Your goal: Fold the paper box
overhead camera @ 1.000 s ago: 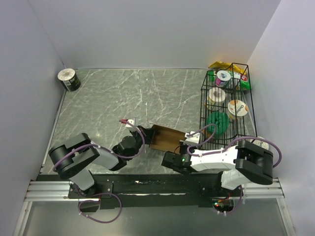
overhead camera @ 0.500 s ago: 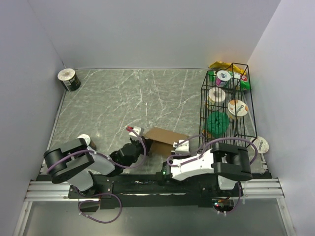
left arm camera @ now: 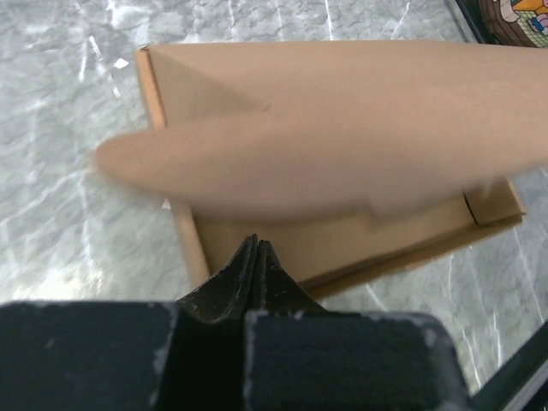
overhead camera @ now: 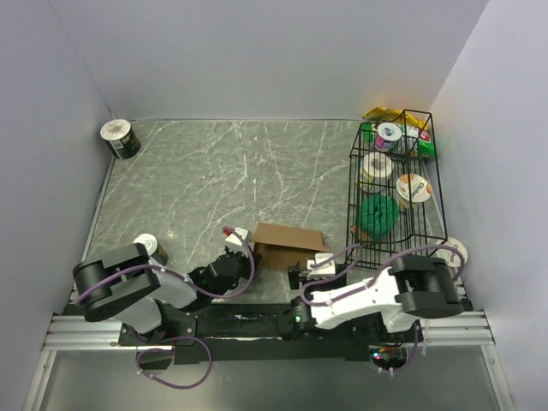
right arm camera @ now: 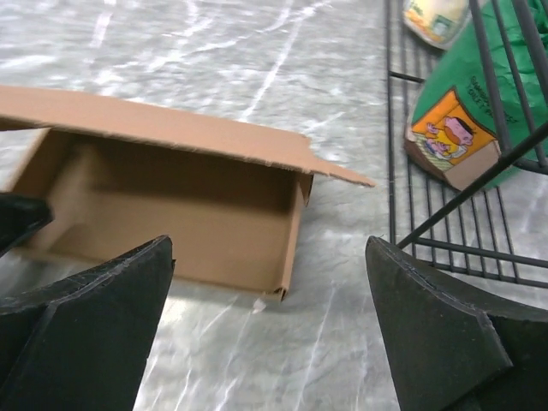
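Mid-fold, closing stage by the look of it. Down on the marble table [overhead camera: 214, 171], near the front edge, between the two arms and just left of the black wire basket [overhead camera: 350, 201]: paper box [overhead camera: 287, 246]. Already erected into a shallow tray, walls up, lid flap [right arm camera: 171, 128] raised and slanting over the open cavity, not tucked. Pressed together: left gripper [left arm camera: 255, 257], tips at the near long wall, no cardboard seen between them, contact unclear. Spread wide: right gripper [right arm camera: 270, 244], facing the open side, apart from the box, holding nothing. Next, probably: bring lid down flat over the cavity, tuck its front lip inside the wall, brace the tray with the other arm. Calls for a gentle push, since light cardboard on smooth stone looks likely to skid or spring back open.
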